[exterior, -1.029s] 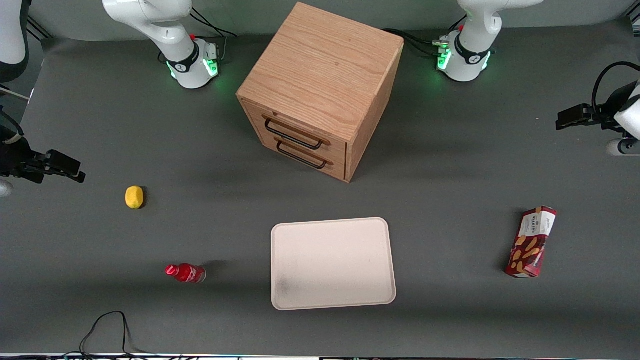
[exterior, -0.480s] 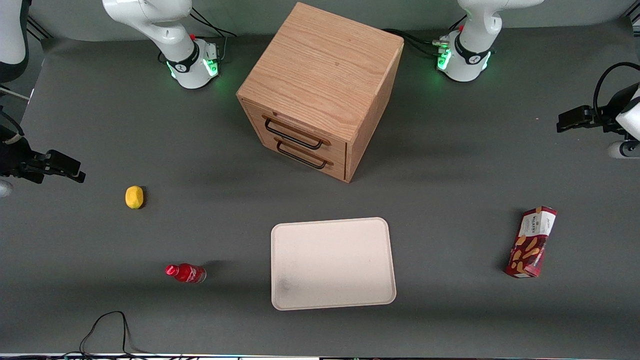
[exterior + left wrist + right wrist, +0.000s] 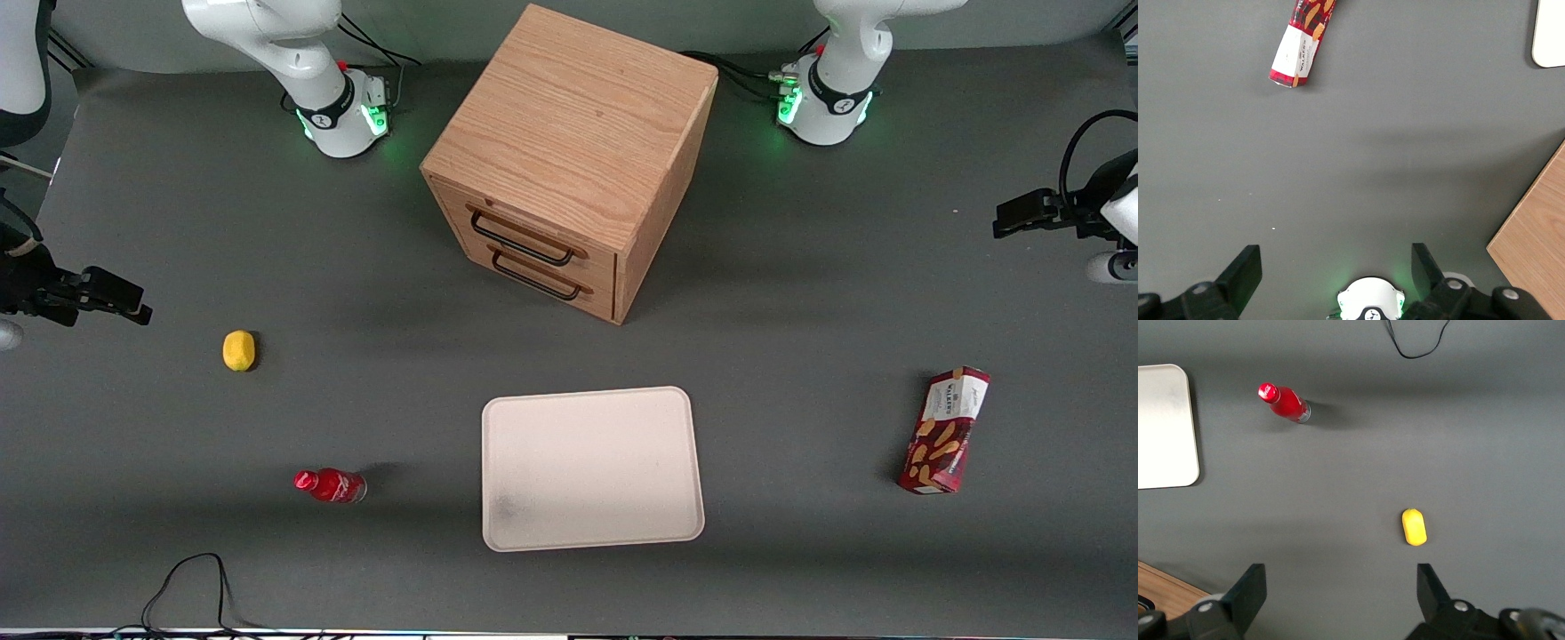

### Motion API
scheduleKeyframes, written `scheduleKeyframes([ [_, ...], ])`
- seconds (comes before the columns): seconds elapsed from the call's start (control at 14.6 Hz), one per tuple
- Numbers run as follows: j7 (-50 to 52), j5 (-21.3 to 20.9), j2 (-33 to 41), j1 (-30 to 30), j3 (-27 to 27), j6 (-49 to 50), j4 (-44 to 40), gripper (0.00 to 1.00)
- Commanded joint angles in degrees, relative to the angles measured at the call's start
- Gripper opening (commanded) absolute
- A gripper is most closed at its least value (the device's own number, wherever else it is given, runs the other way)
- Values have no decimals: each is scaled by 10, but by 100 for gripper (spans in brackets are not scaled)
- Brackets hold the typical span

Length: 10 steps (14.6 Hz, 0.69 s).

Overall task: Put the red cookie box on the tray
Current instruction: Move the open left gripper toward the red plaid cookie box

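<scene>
The gripper point(image 3: 1331, 267) is hanging high over the counter point(image 3: 800, 293) with jaws spread apart and empty. From the tray point(image 3: 591, 467), the red cookie box point(image 3: 946, 431) is lying at three o'clock, well apart. I'd judge the approach should centre over the box and close across its slim width.

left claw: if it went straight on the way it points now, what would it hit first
Probably bare table. The open left claw points down at empty mat; the red cookie box lies off its line, nearer the front camera. Height above the mat is unclear.
</scene>
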State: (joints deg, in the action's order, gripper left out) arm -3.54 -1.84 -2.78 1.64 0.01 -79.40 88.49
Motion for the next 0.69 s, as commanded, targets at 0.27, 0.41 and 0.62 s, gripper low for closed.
scheduleKeyframes([
  [0.27, -34, -7, -54, 1, 7, -8, -32, 100],
  [0.41, -124, -25, -68, 4, 7, -43, -38, 100],
  [0.62, -234, -29, -123, 40, 7, -94, -86, 100],
])
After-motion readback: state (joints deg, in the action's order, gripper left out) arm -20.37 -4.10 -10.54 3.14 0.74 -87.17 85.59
